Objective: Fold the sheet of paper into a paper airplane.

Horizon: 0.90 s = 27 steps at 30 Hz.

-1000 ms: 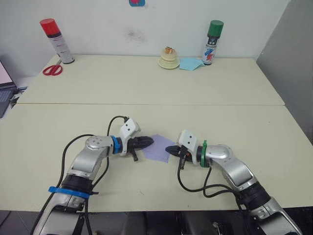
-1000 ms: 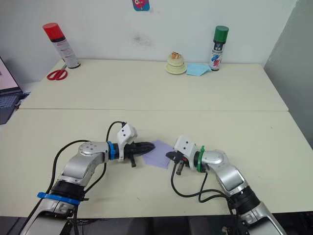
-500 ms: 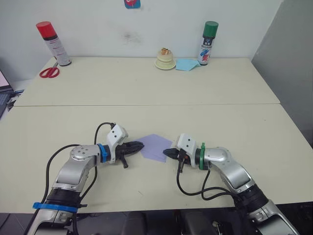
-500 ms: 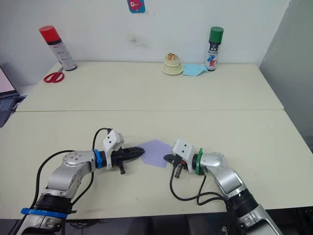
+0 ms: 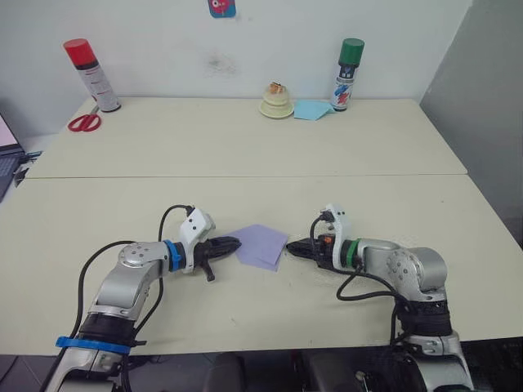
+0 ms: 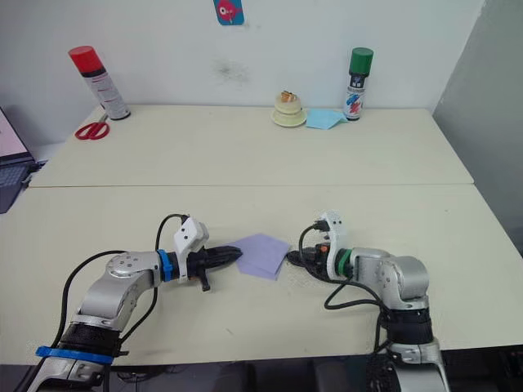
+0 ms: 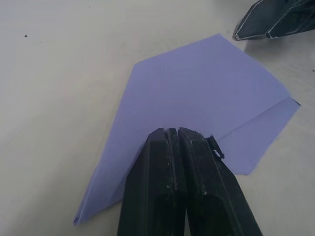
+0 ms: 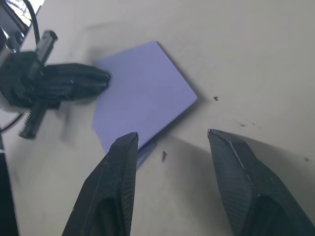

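The sheet of paper (image 5: 262, 246) lies flat on the near table, lavender-purple, folded into a small shape with angled corners and a lower layer peeking out along one edge (image 7: 261, 132). My left gripper (image 5: 233, 243) is shut, and its joined fingertips (image 7: 171, 132) rest on the paper's left part. My right gripper (image 5: 296, 246) is open just off the paper's right edge, holding nothing. In the right wrist view the paper (image 8: 142, 93) lies beyond the two spread fingers (image 8: 123, 152), with the left gripper (image 8: 93, 78) on its far side.
On the far table stand a red spray can (image 5: 85, 72), red scissors (image 5: 82, 122), a cream cake-like ornament (image 5: 276, 101), a light blue paper scrap (image 5: 311, 109) and a green spray can (image 5: 348, 72). A seam (image 5: 245, 175) splits the two tables. A laptop (image 5: 6, 139) sits at the left edge.
My right gripper has drawn back to the right, off the paper's edge, with its elbow swung outward. The left gripper drew back left to the paper's left edge a second ago, then stayed.
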Available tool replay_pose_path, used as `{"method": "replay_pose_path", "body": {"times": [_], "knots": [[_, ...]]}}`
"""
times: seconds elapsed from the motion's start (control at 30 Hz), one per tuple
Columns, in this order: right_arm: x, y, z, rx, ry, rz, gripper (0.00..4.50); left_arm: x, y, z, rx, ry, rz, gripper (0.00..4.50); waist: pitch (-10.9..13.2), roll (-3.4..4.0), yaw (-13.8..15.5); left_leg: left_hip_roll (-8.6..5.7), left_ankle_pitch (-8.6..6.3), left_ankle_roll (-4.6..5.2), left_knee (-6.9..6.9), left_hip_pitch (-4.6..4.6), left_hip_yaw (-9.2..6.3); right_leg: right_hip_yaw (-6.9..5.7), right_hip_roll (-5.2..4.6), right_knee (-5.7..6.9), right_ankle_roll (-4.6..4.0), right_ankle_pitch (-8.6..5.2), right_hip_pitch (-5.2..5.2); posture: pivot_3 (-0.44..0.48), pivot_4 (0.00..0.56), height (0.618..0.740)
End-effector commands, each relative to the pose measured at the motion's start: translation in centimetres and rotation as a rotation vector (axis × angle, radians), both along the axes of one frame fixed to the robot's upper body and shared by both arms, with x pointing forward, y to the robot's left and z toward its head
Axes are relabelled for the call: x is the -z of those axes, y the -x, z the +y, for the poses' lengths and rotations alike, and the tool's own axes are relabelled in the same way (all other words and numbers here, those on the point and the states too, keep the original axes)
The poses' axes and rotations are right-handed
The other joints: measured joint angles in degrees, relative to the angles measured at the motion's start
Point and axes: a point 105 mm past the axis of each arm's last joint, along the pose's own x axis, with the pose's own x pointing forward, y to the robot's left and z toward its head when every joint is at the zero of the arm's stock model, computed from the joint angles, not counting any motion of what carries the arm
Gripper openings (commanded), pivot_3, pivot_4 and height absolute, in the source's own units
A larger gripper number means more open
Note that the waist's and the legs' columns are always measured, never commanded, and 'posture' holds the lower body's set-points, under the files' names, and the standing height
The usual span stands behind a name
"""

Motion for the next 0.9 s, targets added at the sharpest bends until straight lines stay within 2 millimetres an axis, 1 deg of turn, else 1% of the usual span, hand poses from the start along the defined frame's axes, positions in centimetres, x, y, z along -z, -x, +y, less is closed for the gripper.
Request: {"method": "replay_pose_path", "body": {"times": [0.03, 0.13, 0.23, 0.37, 0.43, 0.53, 0.67, 0.83, 0.9], "knots": [[0.2, 0.0, 2.1, 0.007, -0.084, 0.106, 2.31, 2.1, 1.1, 0.2, 0.003, -0.043, 0.091, 0.36, 0.0, 0.0, -0.1, -0.01, 0.0, 0.0, -0.02, -0.01, 0.0, -0.01, 0.0, -0.01, 0.0, 0.0, 0.0, 0.0, 0.15, 0.737], [0.1, -0.6, 3.6, 0.018, -0.146, 0.127, 2.31, 2.2, 1.2, 0.1, 0.008, -0.046, 0.093, 0.36, 0.0, 0.01, -0.2, 0.0, 0.0, 0.01, -0.05, 0.0, -0.01, -0.01, 0.0, -0.02, 0.0, 0.0, -0.01, 0.0, 0.15, 0.737], [0.4, -0.8, 4.7, -0.017, -0.15, 0.107, 2.31, 2.2, 1.5, 0.1, 0.009, -0.046, 0.099, 0.36, 0.0, 0.02, -0.3, 0.0, 0.0, 0.01, -0.07, 0.0, 0.01, -0.01, 0.02, -0.06, 0.0, 0.0, -0.01, 0.0, 0.15, 0.737], [0.6, -1.6, 5.2, -0.019, -0.16, 0.064, 2.31, 2.2, 1.7, 0.1, 0.006, -0.05, 0.097, 0.36, -0.1, 0.04, -0.6, 0.01, -0.01, 0.01, -0.08, 0.01, 0.03, 0.0, 0.03, -0.11, 0.0, 0.0, -0.01, 0.0, 0.15, 0.737], [0.4, -2.1, 5.3, -0.015, -0.181, 0.047, 2.31, 2.2, 1.7, 0.2, 0.004, -0.05, 0.094, 0.36, -0.1, 0.04, -0.8, 0.02, -0.01, 0.01, -0.09, 0.01, 0.01, -0.01, 0.03, -0.1, 0.0, 0.0, -0.01, 0.0, 0.15, 0.737], [0.3, -2.4, 6.0, -0.038, -0.215, 0.035, 2.31, 2.1, 1.9, 0.3, 0.004, -0.05, 0.097, 0.36, -0.1, 0.04, -1.1, 0.02, -0.01, 0.01, -0.09, 0.01, 0.01, -0.01, 0.03, -0.1, 0.0, 0.0, -0.01, 0.0, 0.15, 0.737], [0.7, -2.9, 6.9, -0.038, -0.235, 0.025, 2.31, 2.2, 1.9, 0.4, -0.002, -0.056, 0.101, 0.36, -0.1, 0.05, -1.4, 0.02, -0.01, 0.01, -0.09, 0.01, 0.01, 0.0, 0.03, -0.11, 0.0, 0.0, -0.01, 0.0, 0.15, 0.737], [1.2, -3.4, 8.0, -0.051, -0.217, -0.028, 2.31, 2.1, 1.6, 0.9, -0.025, -0.065, 0.107, 0.36, -0.1, 0.04, -1.5, 0.03, -0.01, 0.01, -0.09, 0.05, 0.0, 0.0, 0.03, -0.13, 0.0, 0.0, 0.02, 0.0, 0.15, 0.737], [1.1, -3.4, 8.4, -0.068, -0.204, -0.075, 1.95, 2.0, 1.5, 1.1, -0.03, -0.064, 0.107, 0.36, -0.1, 0.04, -1.6, 0.04, -0.01, 0.01, -0.09, 0.08, 0.0, 0.0, 0.03, -0.13, 0.0, 0.0, 0.04, 0.0, 0.15, 0.737]]}}
